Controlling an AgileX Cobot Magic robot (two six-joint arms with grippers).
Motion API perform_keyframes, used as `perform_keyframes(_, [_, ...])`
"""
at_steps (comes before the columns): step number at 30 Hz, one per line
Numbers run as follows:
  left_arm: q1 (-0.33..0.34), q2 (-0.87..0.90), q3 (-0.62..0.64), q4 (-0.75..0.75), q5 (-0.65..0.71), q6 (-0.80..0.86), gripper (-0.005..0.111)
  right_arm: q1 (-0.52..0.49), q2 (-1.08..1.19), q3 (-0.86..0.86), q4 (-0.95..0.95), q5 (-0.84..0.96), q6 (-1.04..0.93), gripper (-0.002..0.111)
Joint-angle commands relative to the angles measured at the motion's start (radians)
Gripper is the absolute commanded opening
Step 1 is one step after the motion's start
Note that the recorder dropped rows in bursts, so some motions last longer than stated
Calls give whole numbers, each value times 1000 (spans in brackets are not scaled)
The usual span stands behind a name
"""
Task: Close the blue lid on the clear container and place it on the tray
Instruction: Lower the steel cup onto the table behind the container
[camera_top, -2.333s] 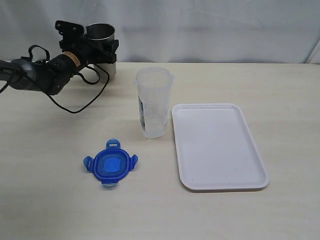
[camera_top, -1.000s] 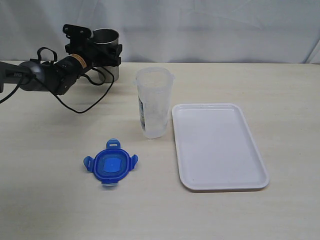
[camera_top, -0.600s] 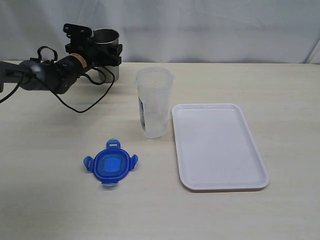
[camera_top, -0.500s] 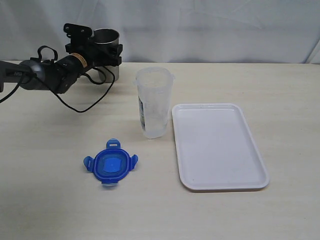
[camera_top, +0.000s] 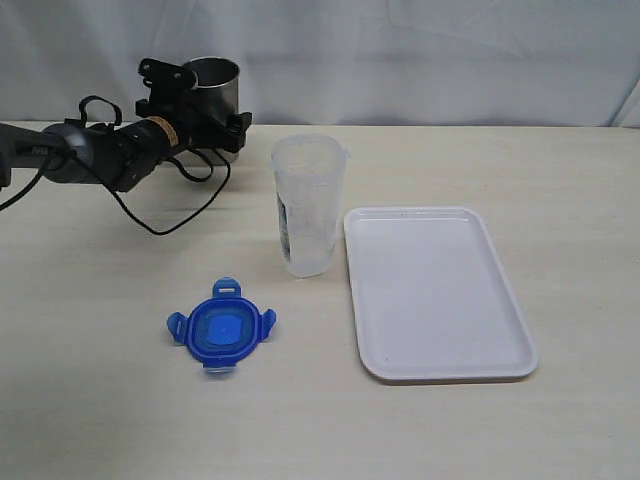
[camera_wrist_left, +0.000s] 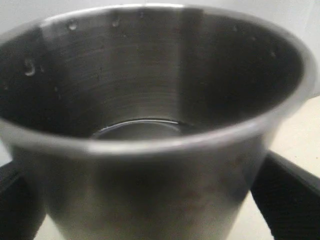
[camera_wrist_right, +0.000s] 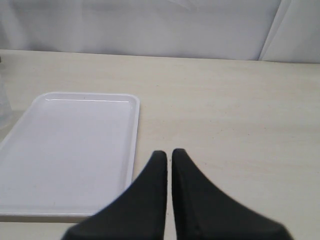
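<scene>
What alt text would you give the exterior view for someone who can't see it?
A black robot arm's left tool is open around a steel tumbler at the back left of a pale table. Mid-table stands an open clear container, with a blue lid lying front-left of it and an empty white tray at its right.

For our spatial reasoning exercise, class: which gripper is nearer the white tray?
Right. The right gripper, fingers together, hangs well short of the tray. The left gripper is open around the steel tumbler far off, beyond the clear container.

The printed label (camera_top: 284, 226) on the clear container (camera_top: 312, 200) is too small to read.
</scene>
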Motion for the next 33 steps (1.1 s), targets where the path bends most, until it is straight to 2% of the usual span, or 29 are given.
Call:
perform_keyframes(1, [-12,-4,1,0,4,-7,101,-4,-4,2,-7,-4,-3,4])
perform_keyframes(31, [-12,-19,7,33,95,-109,101,-4,-4,2,-7,-4,-3,4])
perform_keyframes(33, [-12,-33,33,29,72,-108,101,-4,-4,2,-7,-4,-3,4])
